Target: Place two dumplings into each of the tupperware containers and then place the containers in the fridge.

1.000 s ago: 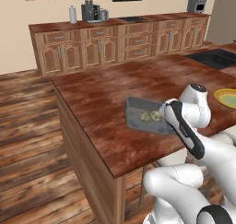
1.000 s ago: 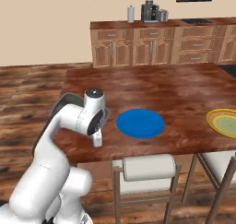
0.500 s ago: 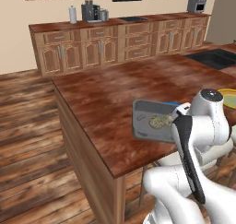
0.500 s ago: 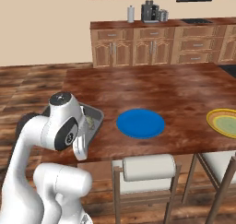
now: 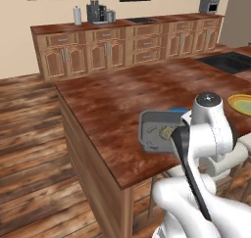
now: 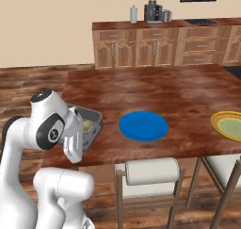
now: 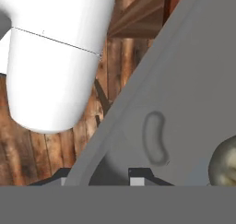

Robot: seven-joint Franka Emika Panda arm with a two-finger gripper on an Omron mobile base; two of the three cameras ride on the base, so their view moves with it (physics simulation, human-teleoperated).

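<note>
Dumplings (image 5: 165,131) lay inside the dark grey container (image 5: 149,130), which hung raised over the tabletop (image 5: 112,105) edge. The hand (image 7: 99,174) pinched its rim (jaws narrow), beside the blue plate (image 6: 143,126).

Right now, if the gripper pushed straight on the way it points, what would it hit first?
Probably the dark grey container itself: in the hand view its wall lies directly ahead of the fingertips, a dumpling off to one side. Depth is unclear.

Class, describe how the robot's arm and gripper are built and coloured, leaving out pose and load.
The arm is glossy white, made of thick rounded segments, with dark grey joint caps and a black stripe along one link. No loose cables or lettering are visible. The gripper ends in two small dark finger tips.
</note>
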